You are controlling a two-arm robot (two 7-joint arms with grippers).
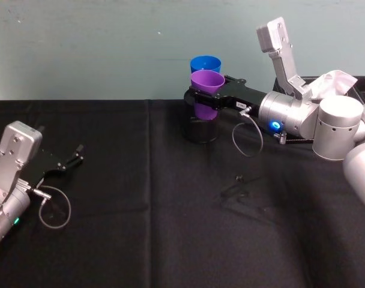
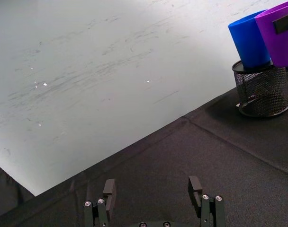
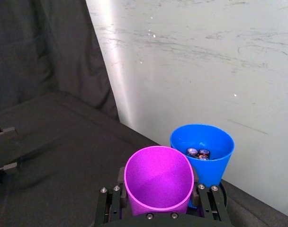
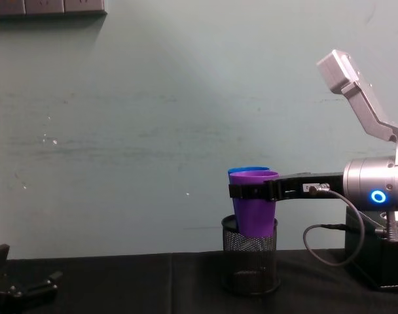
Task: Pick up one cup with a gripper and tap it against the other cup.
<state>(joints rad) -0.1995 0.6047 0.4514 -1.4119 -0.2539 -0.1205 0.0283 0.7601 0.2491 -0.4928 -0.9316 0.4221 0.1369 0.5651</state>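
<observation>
My right gripper (image 1: pixel 202 98) is shut on the purple cup (image 1: pixel 206 84), holding it upright in the air with its base over the black mesh pen holder (image 1: pixel 200 129). The blue cup (image 1: pixel 205 63) stands on that holder just behind the purple one. In the right wrist view the purple cup (image 3: pixel 158 182) presses close to the blue cup (image 3: pixel 205 151), which has batteries in it; I cannot tell whether they touch. From the side, the purple cup (image 4: pixel 254 209) hides most of the blue cup (image 4: pixel 248 171). My left gripper (image 1: pixel 71 159) rests open at the table's left.
Black cloth covers the table (image 1: pixel 140 228), which ends at a pale wall right behind the holder. A white crumpled tissue (image 1: pixel 335 81) and a dark box (image 4: pixel 376 255) sit at the far right. A small dark bit (image 1: pixel 238 177) lies mid-table.
</observation>
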